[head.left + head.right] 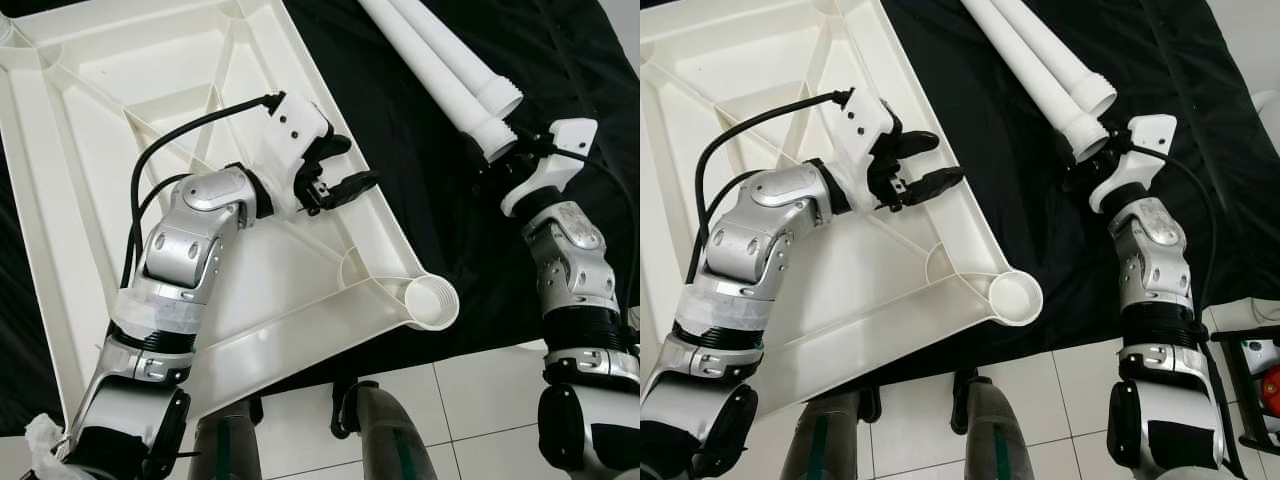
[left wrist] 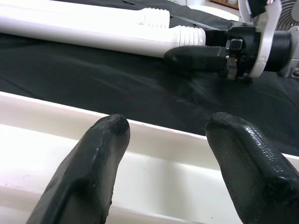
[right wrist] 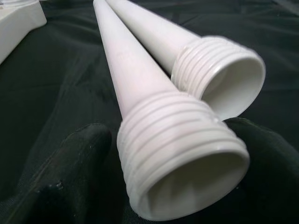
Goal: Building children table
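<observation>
Bright, even light is washing the white tabletop (image 1: 300, 290) pale, glare is glinting on the black fingers (image 2: 243, 154), and the threaded leg end (image 3: 187, 154) is looking soft close up.

Silver arms (image 1: 190, 245), blk cables (image 1: 160, 150)
</observation>
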{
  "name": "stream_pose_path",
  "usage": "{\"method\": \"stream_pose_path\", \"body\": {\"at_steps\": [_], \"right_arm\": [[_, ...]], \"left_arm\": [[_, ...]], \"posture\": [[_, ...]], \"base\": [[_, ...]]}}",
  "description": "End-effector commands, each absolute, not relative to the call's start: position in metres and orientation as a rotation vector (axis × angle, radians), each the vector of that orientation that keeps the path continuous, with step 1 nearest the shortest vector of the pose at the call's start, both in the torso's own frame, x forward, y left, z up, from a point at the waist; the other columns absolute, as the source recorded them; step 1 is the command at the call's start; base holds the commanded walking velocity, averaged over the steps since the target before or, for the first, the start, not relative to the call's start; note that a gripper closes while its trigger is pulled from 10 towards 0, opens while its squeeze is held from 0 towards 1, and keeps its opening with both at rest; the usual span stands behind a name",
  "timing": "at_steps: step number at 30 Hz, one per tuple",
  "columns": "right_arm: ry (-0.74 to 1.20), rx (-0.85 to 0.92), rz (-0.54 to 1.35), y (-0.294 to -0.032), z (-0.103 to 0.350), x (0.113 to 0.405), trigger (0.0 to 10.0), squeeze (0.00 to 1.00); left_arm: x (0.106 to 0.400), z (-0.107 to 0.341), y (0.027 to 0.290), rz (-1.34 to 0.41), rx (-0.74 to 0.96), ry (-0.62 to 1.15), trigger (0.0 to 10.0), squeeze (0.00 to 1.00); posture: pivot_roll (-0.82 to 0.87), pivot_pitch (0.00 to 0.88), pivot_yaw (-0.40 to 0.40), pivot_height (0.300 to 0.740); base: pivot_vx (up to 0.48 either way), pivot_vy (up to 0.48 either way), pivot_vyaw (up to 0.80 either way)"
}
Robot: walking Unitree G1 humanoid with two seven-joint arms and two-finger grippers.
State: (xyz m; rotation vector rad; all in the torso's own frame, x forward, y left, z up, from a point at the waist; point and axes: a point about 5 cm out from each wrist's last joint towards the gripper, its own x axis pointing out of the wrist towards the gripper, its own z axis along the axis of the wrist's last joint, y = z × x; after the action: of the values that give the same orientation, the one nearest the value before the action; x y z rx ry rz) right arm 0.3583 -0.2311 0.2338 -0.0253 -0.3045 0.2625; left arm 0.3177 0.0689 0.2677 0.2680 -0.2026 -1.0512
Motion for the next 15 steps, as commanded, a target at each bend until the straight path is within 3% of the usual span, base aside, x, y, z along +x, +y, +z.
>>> {"method": "stream_pose_path", "body": {"at_steps": [1, 14, 15], "right_arm": [[-0.278, -0.033, 0.267, -0.234, 0.229, 0.358, 10.0, 0.0], [-0.301, -0.063, 0.337, -0.227, 0.244, 0.372, 10.0, 0.0], [-0.296, -0.051, 0.349, -0.226, 0.245, 0.375, 0.7, 0.0]], "left_arm": [[0.317, 0.264, 0.068, -1.004, 0.253, -0.195, 10.0, 0.0], [0.314, 0.269, 0.068, -0.988, 0.253, -0.176, 10.0, 0.0], [0.313, 0.269, 0.068, -0.986, 0.254, -0.175, 10.0, 0.0]], "posture": [[0.13, 0.392, -0.055, 0.74], [0.15, 0.435, -0.049, 0.74], [0.15, 0.436, -0.049, 0.74]], "base": [[0.0, 0.0, 0.0], [0.0, 0.0, 0.0], [0.0, 0.0, 0.0]]}}
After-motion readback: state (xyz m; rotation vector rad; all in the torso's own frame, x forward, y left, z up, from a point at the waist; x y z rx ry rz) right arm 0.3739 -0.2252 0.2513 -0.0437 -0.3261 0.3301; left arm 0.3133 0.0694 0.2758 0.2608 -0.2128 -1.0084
